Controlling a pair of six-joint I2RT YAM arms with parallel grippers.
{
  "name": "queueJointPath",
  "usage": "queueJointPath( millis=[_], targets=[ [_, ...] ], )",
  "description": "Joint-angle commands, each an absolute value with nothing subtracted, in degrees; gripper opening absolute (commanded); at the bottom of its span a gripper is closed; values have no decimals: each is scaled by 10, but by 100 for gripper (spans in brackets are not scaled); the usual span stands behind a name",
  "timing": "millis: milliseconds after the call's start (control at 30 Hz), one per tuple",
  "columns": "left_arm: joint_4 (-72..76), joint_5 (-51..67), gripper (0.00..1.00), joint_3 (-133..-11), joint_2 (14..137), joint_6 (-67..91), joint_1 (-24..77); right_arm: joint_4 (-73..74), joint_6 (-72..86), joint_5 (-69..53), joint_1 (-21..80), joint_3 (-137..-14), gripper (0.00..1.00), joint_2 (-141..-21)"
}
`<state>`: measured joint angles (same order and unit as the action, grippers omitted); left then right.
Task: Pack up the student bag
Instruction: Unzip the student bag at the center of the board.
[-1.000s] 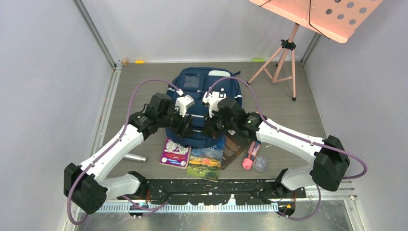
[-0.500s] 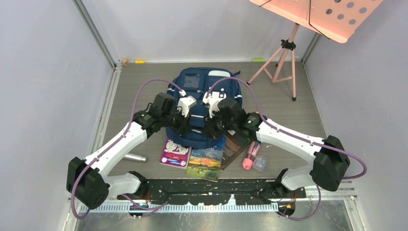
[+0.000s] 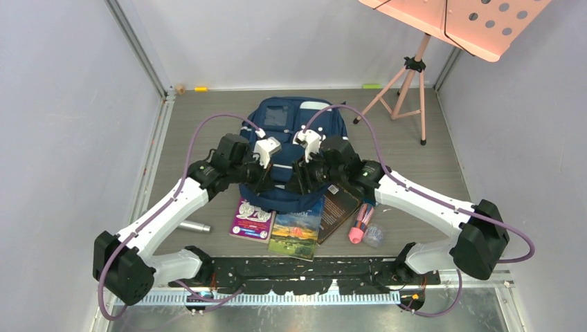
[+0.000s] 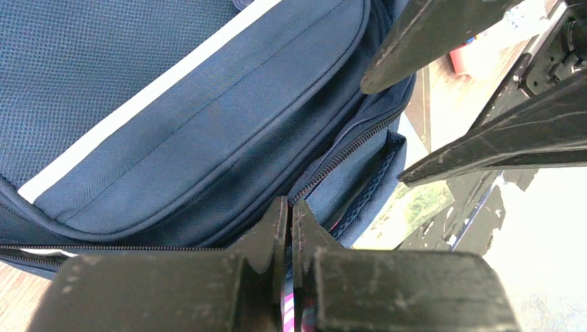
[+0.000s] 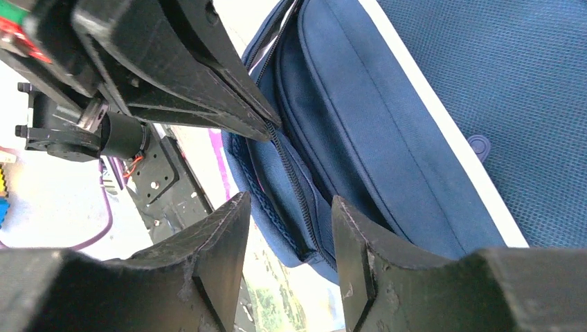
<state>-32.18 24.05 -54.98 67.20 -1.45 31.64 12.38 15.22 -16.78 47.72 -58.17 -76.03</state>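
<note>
your left end effector [image 4: 289, 205] is pinched together at the bag [image 4: 173, 104] zipper [image 4: 346, 149]; your right end effector [image 5: 289, 200] stands apart beside it.

1. The student bag [image 3: 286, 131] is navy blue with pale stripes and a white patch.
2. The desk [image 3: 429, 173] is grey wood-grain.
3. The music stand [image 3: 457, 17] is salmon pink.
4. The near-left book [image 3: 253, 220] is purple.
5. The middle book [image 3: 296, 234] shows a green and yellow landscape.
6. The cable [image 3: 228, 116] is purple.

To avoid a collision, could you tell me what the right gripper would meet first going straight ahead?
Most likely the zippered edge of the student bag, just ahead of the open right gripper; the shut left gripper lies close beside that line, depth unclear.
</note>
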Motion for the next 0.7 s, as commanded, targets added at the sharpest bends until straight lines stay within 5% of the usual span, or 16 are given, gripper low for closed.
queueJointPath(
  millis=[0, 500, 667],
  targets=[
    [-280, 261, 0, -555, 635, -3, 317, 94, 154, -185, 476, -588, 53, -766],
    [-282, 272, 0, -553, 633, -3, 317, 97, 132, -153, 473, -599, 43, -811],
    [-283, 272, 0, -553, 634, -3, 317, 99, 125, -143, 471, -606, 29, -817]
  ],
)
